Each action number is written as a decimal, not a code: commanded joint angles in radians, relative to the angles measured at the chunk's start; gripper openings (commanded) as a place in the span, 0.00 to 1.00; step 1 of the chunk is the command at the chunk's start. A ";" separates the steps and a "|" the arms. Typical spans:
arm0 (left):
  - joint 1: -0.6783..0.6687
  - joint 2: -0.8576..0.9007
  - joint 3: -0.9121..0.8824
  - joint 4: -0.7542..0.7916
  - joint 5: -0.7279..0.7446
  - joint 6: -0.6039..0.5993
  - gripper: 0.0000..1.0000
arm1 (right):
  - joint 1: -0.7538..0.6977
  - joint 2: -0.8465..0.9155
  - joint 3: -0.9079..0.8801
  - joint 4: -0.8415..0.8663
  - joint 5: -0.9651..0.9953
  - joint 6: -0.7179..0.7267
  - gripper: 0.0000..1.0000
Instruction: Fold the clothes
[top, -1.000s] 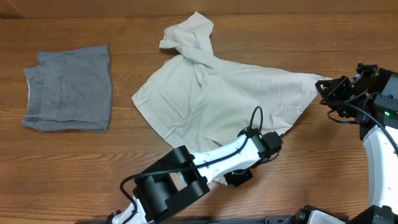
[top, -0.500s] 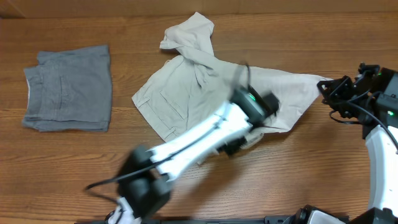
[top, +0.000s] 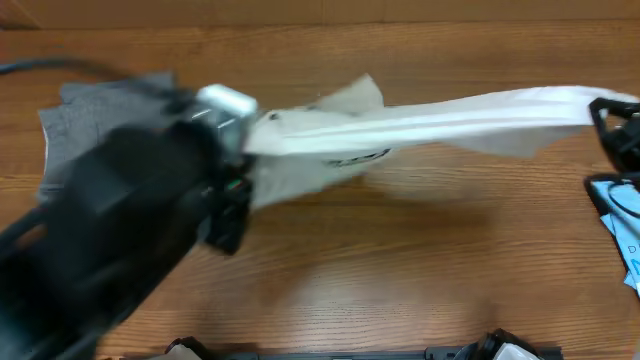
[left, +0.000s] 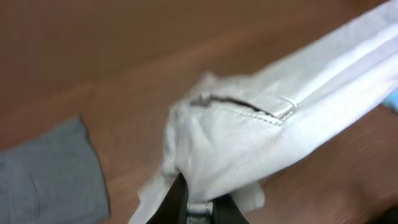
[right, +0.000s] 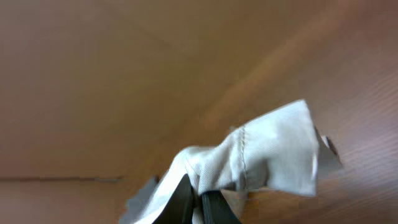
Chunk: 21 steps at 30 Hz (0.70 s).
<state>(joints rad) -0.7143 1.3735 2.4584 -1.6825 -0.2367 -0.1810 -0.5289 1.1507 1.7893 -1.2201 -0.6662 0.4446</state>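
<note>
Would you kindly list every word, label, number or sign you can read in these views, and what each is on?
No text is readable.
Pale beige cotton shorts: one dark mark, too blurred to read.
Light-blue printed item at the right edge: marks too blurred to read.

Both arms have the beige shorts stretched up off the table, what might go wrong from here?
1. The left tool and right tool each pinch only a small bunch of the beige shorts, stretched between them; an end may slip out.
2. The fabric is roped, not flat, so it may land twisted.
3. The left arm hangs over the grey shorts and might disturb them.
</note>
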 joint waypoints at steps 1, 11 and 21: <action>0.014 -0.087 0.087 -0.004 -0.159 0.034 0.04 | -0.035 0.011 0.162 -0.041 0.089 -0.007 0.04; 0.014 -0.155 0.159 0.068 -0.373 0.181 0.04 | -0.035 0.025 0.481 -0.129 0.090 -0.006 0.04; 0.019 0.074 0.106 0.114 -0.480 0.200 0.04 | 0.015 0.226 0.481 -0.151 0.089 -0.007 0.04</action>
<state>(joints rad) -0.7136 1.3735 2.5759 -1.5906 -0.5175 -0.0021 -0.5240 1.2430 2.2848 -1.3838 -0.7162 0.4450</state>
